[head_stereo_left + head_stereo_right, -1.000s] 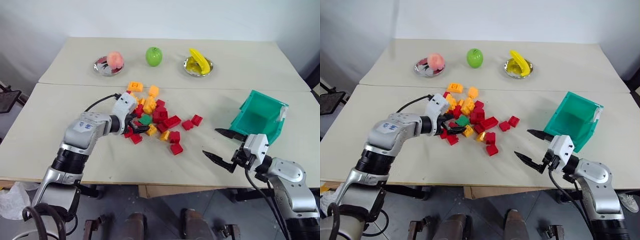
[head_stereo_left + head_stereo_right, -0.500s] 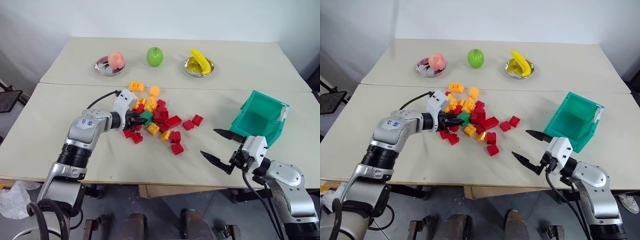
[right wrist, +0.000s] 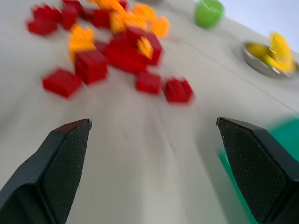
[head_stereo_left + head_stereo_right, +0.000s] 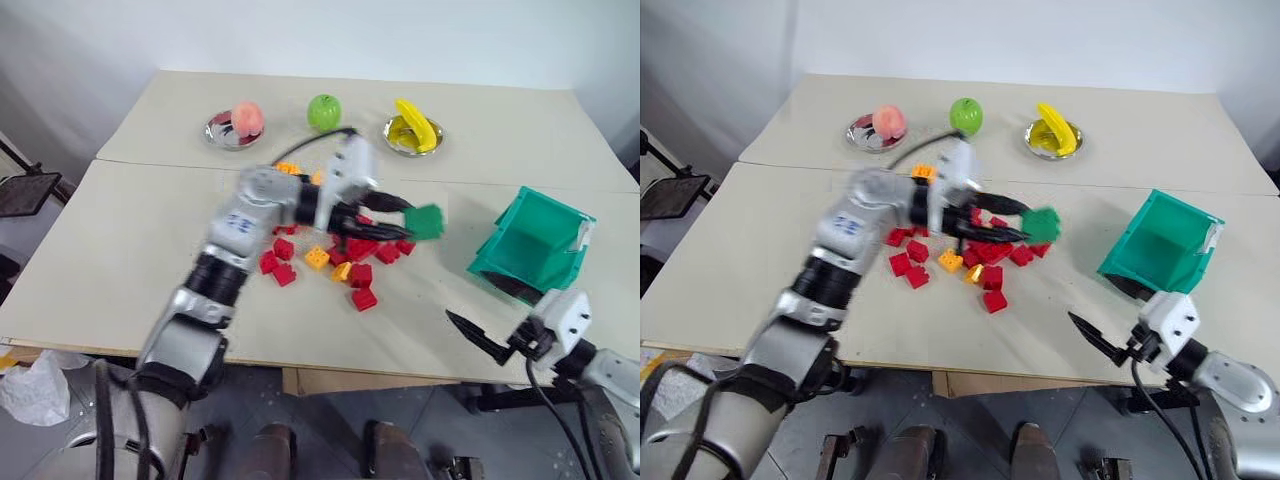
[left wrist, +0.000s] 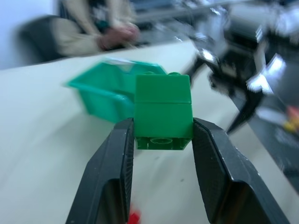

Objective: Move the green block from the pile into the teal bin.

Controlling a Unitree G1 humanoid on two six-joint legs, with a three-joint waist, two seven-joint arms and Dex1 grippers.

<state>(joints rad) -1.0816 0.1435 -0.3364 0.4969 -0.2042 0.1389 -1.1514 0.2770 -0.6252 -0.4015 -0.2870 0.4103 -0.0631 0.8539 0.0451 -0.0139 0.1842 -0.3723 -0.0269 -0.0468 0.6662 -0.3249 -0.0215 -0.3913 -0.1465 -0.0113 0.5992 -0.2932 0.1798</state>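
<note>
- Left pincer (image 5: 163, 140) clamps the green block (image 5: 163, 112) between its two black fingers (image 5: 113, 172); a smooth side of the block faces the wrist camera, and its body stands proud of the fingertips.
- From the head views, the green block (image 4: 424, 222) is held in the air, off the worktop (image 4: 130, 250), between the pile (image 4: 345, 255) and the teal bin (image 4: 530, 248). Nearer the pile's right edge than the bin; touching neither.
- Left arm reaches across the pile, pincer pointing toward the robot's right, roughly level.
- The pile: red and yellow-orange bricks scattered loosely mid-worktop, some under the left forearm.
- Teal bin sits on the worktop at the robot's right, sloped cut-away opening facing the pile. In the left wrist view it lies just behind the held block (image 5: 112, 93).
- Right pincer (image 3: 154, 135) stands wide, nothing between its fingers. It sits low near the worktop's front edge, in front of the bin (image 4: 1110, 345), pointing toward the pile.
- Along the far side: a peach on a small metal dish (image 4: 245, 118), a green apple (image 4: 323, 111) bare on the worktop, a banana on a second metal dish (image 4: 415, 127).
- A seated person (image 5: 93, 28) shows beyond the worktop in the left wrist view, blurred.
</note>
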